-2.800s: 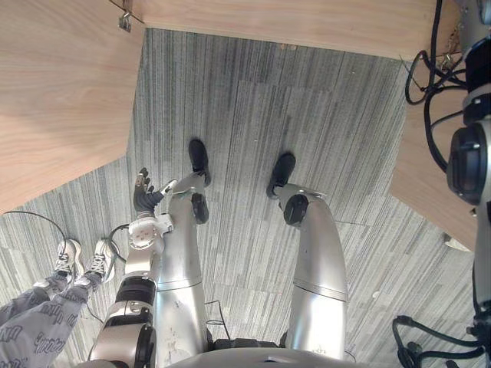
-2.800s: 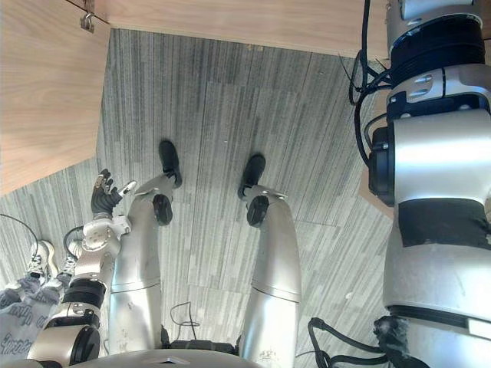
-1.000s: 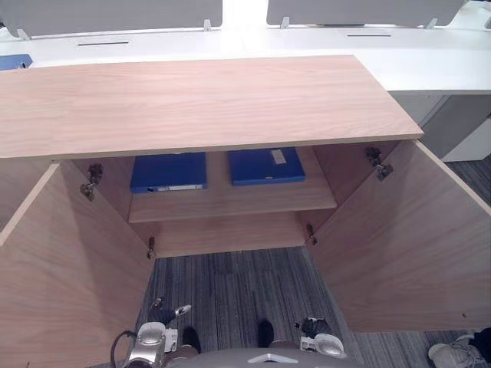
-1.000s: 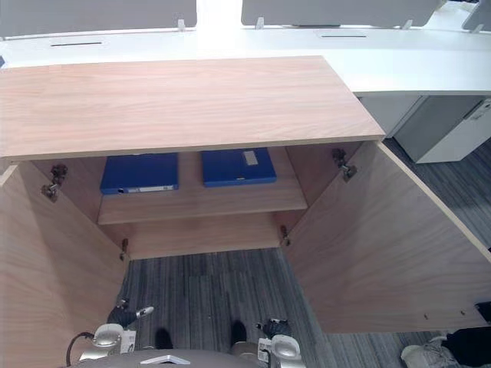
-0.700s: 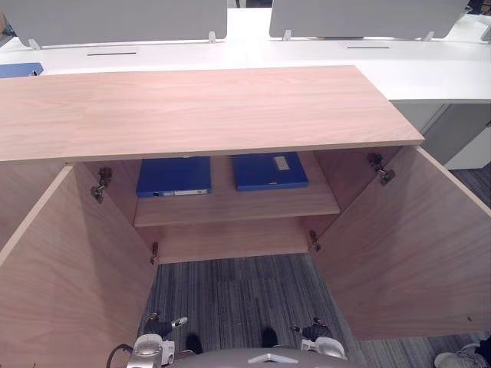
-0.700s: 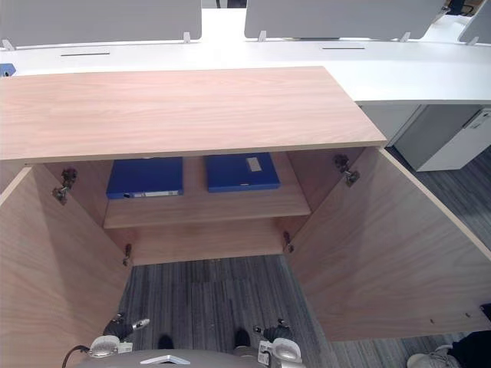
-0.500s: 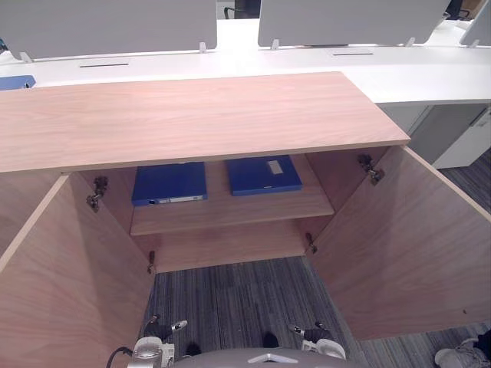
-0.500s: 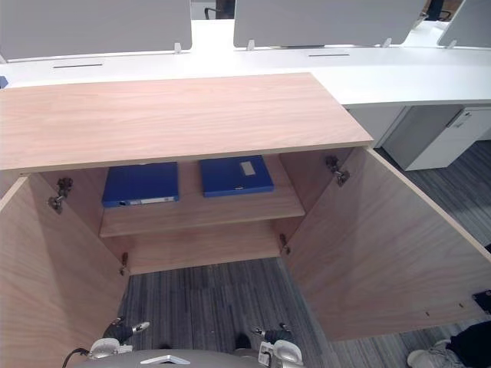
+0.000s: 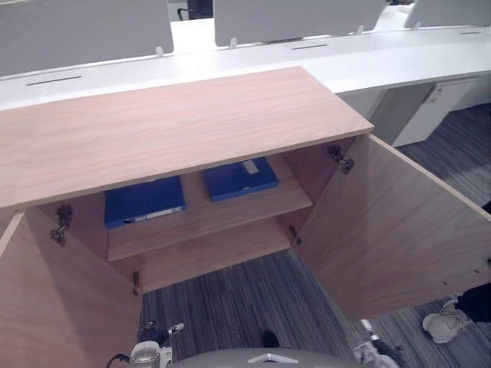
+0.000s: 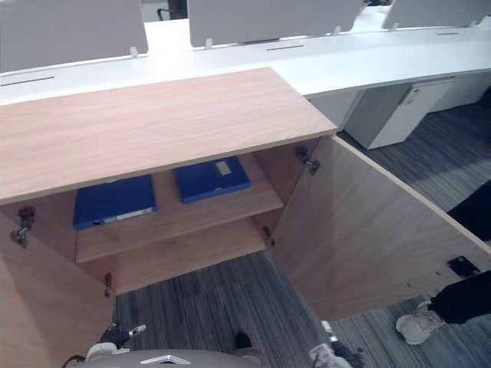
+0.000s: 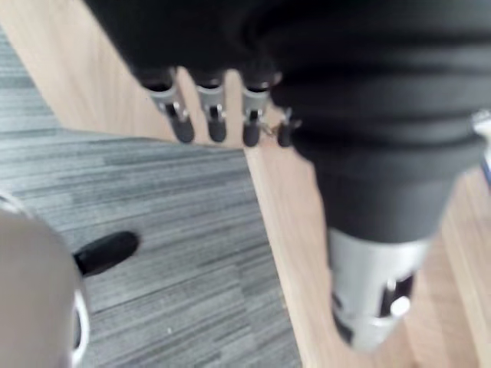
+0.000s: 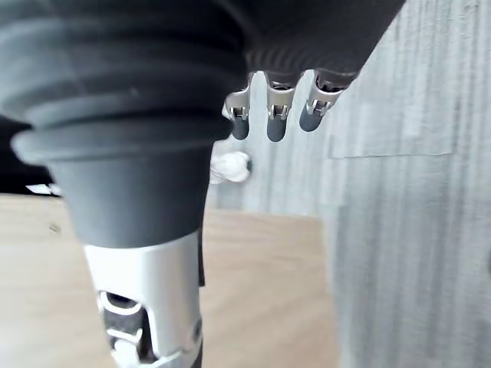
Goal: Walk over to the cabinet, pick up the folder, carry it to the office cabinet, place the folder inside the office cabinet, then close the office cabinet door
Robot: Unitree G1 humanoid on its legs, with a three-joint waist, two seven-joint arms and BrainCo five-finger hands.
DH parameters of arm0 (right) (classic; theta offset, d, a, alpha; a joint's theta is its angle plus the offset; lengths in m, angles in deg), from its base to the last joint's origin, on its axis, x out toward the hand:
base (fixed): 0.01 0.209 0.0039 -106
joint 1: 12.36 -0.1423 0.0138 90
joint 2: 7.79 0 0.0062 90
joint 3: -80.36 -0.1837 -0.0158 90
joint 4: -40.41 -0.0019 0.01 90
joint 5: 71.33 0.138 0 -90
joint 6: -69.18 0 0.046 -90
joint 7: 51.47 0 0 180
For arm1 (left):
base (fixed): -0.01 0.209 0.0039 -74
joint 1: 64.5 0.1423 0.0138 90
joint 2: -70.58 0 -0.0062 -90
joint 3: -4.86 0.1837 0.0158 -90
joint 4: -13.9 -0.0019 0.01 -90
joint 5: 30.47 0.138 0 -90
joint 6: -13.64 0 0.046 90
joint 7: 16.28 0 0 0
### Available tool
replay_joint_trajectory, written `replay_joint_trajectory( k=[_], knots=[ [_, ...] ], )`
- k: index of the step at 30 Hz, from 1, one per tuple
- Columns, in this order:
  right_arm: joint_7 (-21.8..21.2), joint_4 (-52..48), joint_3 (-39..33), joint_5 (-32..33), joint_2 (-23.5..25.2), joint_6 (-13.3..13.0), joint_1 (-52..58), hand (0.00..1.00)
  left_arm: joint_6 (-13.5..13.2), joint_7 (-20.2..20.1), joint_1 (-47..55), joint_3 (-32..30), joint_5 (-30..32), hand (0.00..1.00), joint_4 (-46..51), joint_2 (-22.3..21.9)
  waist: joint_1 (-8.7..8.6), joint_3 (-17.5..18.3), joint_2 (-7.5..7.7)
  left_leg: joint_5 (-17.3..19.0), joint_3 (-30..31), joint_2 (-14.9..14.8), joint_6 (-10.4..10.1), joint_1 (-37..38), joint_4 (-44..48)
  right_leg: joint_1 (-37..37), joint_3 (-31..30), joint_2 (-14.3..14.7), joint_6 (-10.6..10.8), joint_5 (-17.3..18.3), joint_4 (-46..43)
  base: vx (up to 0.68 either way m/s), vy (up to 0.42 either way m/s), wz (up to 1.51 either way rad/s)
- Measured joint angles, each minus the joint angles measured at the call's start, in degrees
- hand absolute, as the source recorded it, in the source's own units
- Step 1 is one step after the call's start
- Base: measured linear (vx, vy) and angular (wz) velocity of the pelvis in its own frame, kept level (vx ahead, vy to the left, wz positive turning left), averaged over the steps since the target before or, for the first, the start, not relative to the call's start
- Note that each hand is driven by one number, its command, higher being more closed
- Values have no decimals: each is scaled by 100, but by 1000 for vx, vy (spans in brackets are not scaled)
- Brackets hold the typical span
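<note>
Grey carpet [image 9: 230, 314] is showing below the open cabinet [image 9: 176, 130]. Two blue folders [image 9: 144, 203] are lying mid-frame, their far ends hidden under the cabinet top. The left hand [image 11: 178, 115] and right hand [image 12: 272, 115] are hanging with fingers relaxed.

The cabinet [image 9: 169, 130] is finished in matt light wood grain, the folders [image 9: 144, 203] are covered in smooth blue plastic, and the floor [image 9: 253, 307] is laid with rough grey carpet.

It looked like an office: white desks [image 9: 399, 57] with grey screens [image 9: 299, 19], a wooden cabinet [image 9: 176, 126] holding blue folders [image 9: 144, 203], and striped grey carpet [image 9: 238, 307].
</note>
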State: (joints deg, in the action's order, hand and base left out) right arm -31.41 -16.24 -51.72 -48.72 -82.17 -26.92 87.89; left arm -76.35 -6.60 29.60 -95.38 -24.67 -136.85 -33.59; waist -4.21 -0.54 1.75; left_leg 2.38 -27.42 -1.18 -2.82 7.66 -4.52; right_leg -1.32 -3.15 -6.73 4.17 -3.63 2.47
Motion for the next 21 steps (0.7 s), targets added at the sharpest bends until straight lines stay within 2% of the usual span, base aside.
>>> replay_joint_trajectory(
  k=[5,9,13,17,21],
  knots=[
    [260,-811,-731,60,-60,-148,-325,0,-4,-2,56,-57,3,0,183,-80,-18,89,-19,107,-289,-62,-22,79,2,-103,-113,84,-59,47,-118,33,-21,-28],
    [388,-818,-1088,64,-341,-150,-695,0,-4,-5,46,-91,3,0,186,-78,-58,121,-82,184,-414,-83,-36,107,5,-176,-113,120,-81,77,-181,27,-26,-18],
    [417,-806,-1274,73,-936,-150,-1116,0,-9,-12,-12,-90,2,0,189,-65,-86,108,-203,366,-420,-140,-24,-68,308,-268,-107,116,-86,88,-234,18,-33,-7],
    [347,-671,-1253,94,-1513,-151,-1425,0,-14,-54,5,-80,2,0,187,-48,-91,68,-316,395,-321,-150,-24,-88,346,-268,-77,119,-84,92,-242,-1,-40,1],
    [-40,-2,-885,115,-2217,-125,-1592,0,-56,-174,56,91,2,0,163,106,-111,63,-323,395,-187,-143,-23,-150,370,-265,33,93,-43,133,-242,-38,-51,13]
  ],
)
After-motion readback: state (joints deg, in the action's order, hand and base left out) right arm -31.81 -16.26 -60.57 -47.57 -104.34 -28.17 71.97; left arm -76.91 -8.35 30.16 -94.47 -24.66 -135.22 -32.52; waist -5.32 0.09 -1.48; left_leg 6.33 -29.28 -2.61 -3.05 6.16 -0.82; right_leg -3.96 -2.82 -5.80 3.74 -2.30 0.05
